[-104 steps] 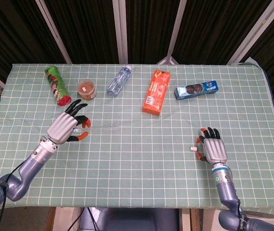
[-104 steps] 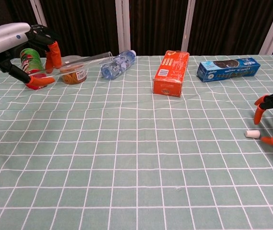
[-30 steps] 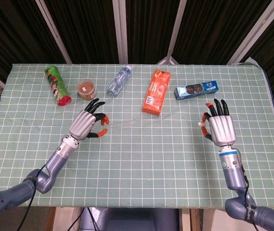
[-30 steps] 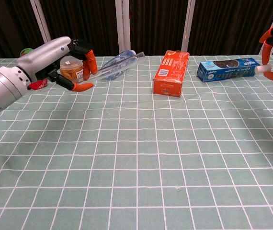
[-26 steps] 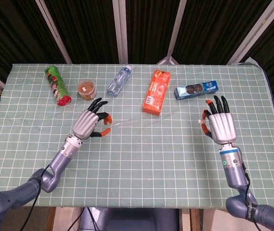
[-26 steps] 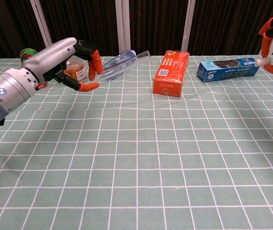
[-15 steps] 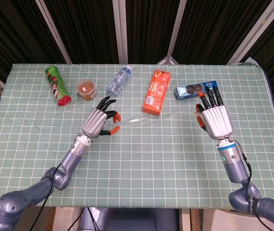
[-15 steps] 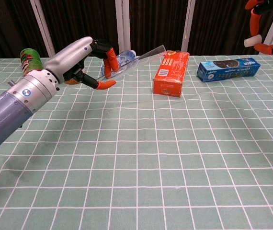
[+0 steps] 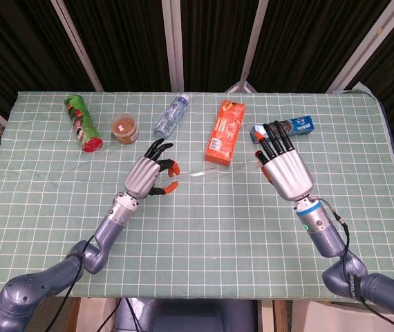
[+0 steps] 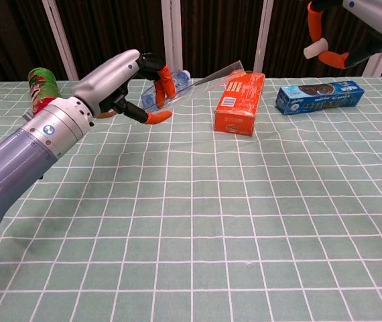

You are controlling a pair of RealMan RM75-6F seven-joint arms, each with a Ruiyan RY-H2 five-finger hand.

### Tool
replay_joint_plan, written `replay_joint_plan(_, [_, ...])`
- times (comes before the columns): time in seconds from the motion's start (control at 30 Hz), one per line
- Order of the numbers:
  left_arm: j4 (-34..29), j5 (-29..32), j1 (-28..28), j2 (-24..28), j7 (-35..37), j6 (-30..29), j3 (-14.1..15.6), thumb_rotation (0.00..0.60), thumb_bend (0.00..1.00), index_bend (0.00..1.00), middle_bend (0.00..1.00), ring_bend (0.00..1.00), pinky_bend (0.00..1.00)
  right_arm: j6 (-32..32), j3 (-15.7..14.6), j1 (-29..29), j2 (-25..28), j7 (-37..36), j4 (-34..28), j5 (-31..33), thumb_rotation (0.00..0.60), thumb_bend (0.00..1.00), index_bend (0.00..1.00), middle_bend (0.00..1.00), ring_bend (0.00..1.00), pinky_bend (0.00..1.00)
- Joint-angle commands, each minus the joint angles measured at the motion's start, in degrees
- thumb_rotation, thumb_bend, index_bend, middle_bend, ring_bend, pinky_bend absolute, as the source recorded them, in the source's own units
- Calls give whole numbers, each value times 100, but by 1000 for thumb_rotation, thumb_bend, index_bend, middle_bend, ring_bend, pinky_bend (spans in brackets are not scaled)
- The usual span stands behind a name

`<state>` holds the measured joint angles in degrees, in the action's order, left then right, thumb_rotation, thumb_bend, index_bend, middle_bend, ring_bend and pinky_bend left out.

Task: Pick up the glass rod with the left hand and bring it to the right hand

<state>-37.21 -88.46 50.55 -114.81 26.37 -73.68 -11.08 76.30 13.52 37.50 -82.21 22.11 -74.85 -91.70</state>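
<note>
Left robot hand (image 10: 134,84) pinches glass rod (image 10: 208,76) aloft above the surface, far end near orange box (image 10: 239,102); right robot hand (image 10: 338,40) grasps a white piece (image 10: 315,48), so handover risks slip.

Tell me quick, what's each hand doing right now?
Left hand: holding the glass rod, raised off the table.
Right hand: pinching a small white piece, held up high.
</note>
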Motion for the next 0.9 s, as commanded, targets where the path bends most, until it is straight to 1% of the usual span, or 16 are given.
replay_joint_plan(0.03, [-60, 48, 8, -2, -46, -5, -40, 600, 701, 560, 615, 127, 0, 49, -27, 50, -88, 110, -10, -85, 600, 416, 602, 216, 51, 0])
replay_joint_plan(0.2, [-215, 152, -20, -50, -199, 24, -78, 600, 699, 560, 615, 127, 0, 91, -52, 86, -275, 332, -1, -102, 600, 416, 602, 216, 51, 0])
replay_joint_plan(0.43, [-347, 258, -43, -145, -412, 42, -122, 600, 699, 560, 615, 127, 0, 99, 18, 122, -475, 533, 9, 51, 600, 416, 603, 216, 52, 0])
replay_joint_plan(0.9, [-433, 360, 5, -272, -631, 96, -201, 600, 699, 560, 615, 127, 0, 73, 114, 223, -624, 764, -48, 227, 600, 416, 604, 216, 52, 0])
